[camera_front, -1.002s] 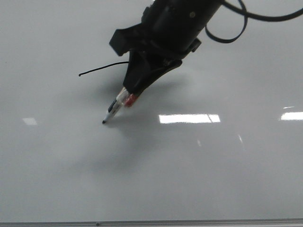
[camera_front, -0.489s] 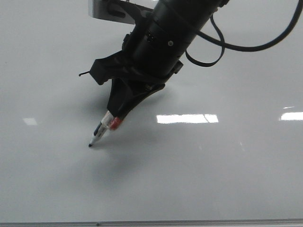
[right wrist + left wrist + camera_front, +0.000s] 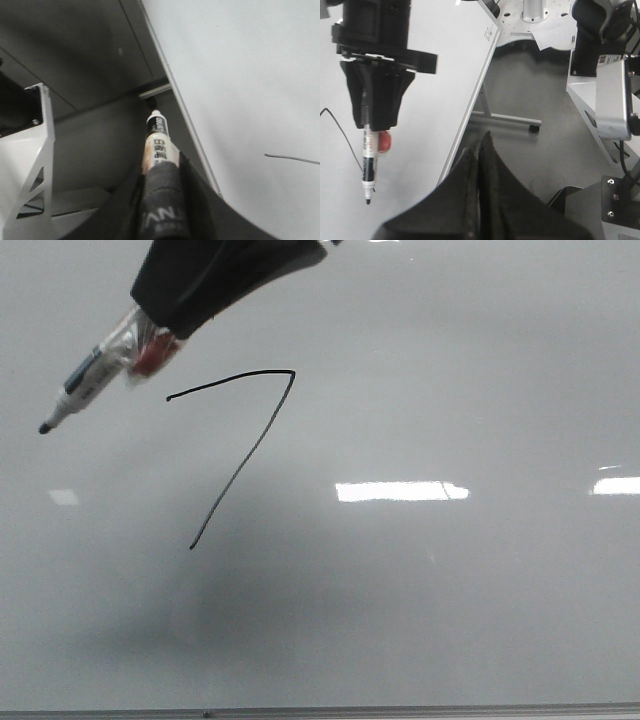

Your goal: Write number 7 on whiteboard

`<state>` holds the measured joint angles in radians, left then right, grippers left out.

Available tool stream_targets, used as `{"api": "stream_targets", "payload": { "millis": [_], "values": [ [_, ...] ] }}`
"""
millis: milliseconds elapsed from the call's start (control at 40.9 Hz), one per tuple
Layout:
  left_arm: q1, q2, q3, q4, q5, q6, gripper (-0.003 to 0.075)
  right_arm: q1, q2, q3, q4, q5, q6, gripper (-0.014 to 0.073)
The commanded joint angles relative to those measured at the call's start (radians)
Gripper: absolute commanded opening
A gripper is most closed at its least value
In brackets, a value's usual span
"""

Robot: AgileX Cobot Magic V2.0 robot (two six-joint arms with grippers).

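The number 7 (image 3: 250, 374) is a thin black line on the glossy pale whiteboard (image 3: 450, 590), with an arched top stroke and a long slanting downstroke. My right gripper (image 3: 160, 325) is shut on a white marker (image 3: 85, 390) at the upper left, its black tip off the board and left of the 7. The right wrist view shows the marker (image 3: 157, 140) between the right gripper's (image 3: 161, 170) fingers beside the board (image 3: 250, 75). My left gripper (image 3: 480, 142) is shut and empty, off the board's edge. The left wrist view shows the right gripper (image 3: 375, 120), the marker (image 3: 368, 165) and part of the 7 (image 3: 340, 132).
Bright rectangular light reflections (image 3: 400, 490) lie on the board. A thin grey edge strip (image 3: 400, 710) runs along its near side. The board's stand leg with a caster (image 3: 505, 118) is on the floor. Grey robot hardware (image 3: 612, 105) stands beside my left arm.
The right gripper has lifted the marker from the end of the downstroke and moved it up and to the left. The whole 7 now shows uncovered.
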<state>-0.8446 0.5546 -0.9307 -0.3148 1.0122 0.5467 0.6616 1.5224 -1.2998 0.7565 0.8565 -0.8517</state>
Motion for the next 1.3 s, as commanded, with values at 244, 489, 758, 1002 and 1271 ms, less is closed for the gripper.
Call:
{"api": "stream_targets", "payload": {
  "millis": [244, 489, 758, 1002, 1271],
  "values": [
    [-0.007, 0.119, -0.035, 0.046, -0.096, -0.009, 0.0496, -0.003, -0.209, -0.025, 0.050, 0.172, -0.039, -0.0060],
    [-0.007, 0.283, -0.035, 0.043, -0.185, -0.007, 0.0519, -0.002, -0.231, -0.025, 0.054, 0.195, -0.039, -0.0060],
    [-0.007, 0.389, -0.035, 0.041, -0.241, -0.004, 0.0403, -0.002, -0.231, -0.025, 0.068, 0.208, -0.049, -0.0060],
    [-0.007, 0.395, -0.035, 0.041, -0.260, -0.004, 0.0254, -0.002, -0.231, -0.025, 0.068, 0.212, -0.049, -0.0060],
    [-0.007, 0.395, -0.035, 0.034, -0.260, -0.002, 0.0017, -0.002, -0.231, -0.025, 0.068, 0.203, -0.049, 0.0095]
  ]
}}
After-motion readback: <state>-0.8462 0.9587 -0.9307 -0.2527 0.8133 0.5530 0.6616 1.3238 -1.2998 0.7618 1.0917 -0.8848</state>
